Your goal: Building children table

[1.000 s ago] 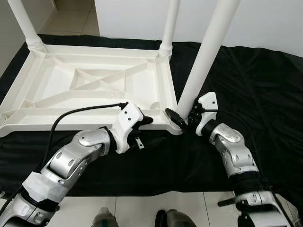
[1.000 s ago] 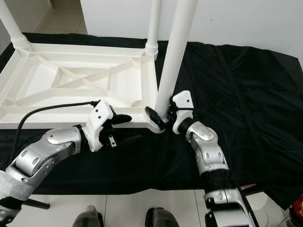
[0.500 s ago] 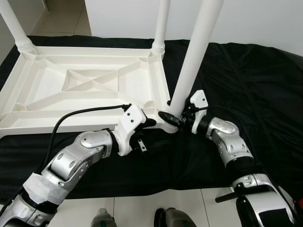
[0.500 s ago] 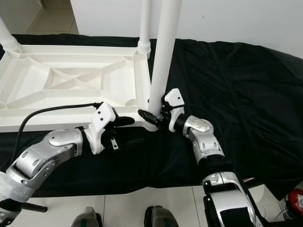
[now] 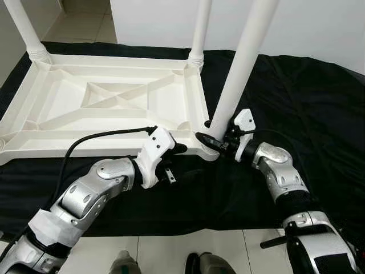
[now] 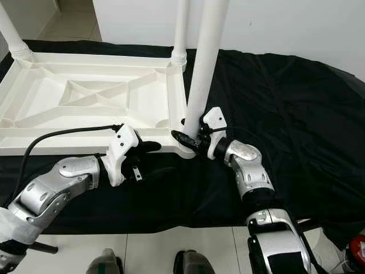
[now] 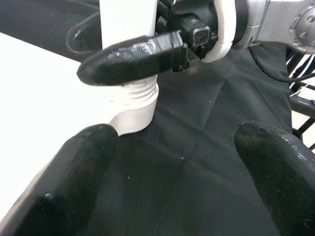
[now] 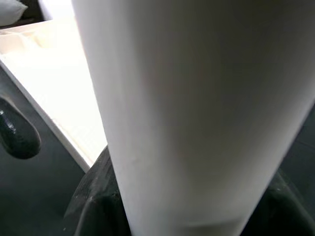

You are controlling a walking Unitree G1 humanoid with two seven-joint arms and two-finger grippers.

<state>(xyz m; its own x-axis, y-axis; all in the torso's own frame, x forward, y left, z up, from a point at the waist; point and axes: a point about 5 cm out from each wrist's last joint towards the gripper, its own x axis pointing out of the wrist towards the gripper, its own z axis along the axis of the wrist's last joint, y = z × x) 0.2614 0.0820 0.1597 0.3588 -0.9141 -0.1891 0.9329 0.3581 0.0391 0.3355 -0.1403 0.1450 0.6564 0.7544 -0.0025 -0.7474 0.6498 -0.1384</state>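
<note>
A white plastic table top (image 5: 85, 146) lies upside down on a black cloth. White legs stand at its far left (image 5: 25, 28) and far right (image 5: 201, 28) corners. A third white leg (image 5: 242, 68) leans slightly at the near right corner. My right gripper (image 5: 215, 140) is shut on this leg's base, just above the threaded end (image 7: 132, 96) at the corner socket. The leg (image 8: 192, 108) is close up in the right wrist view. My left gripper (image 5: 173, 161) is open at the table's near edge, one finger (image 5: 179, 148) on the rim and the other over the cloth.
The black cloth (image 5: 308, 97) covers a work table under and to the right of the table. Pale tiles (image 5: 165, 251) lie in front near my feet, and a white wall (image 5: 319, 23) stands behind. A black cable (image 5: 97, 136) runs along the near rim.
My right wrist has turned around the leg's base while staying shut on it. The left gripper keeps its place at the table's edge. The camera shifted slightly.
</note>
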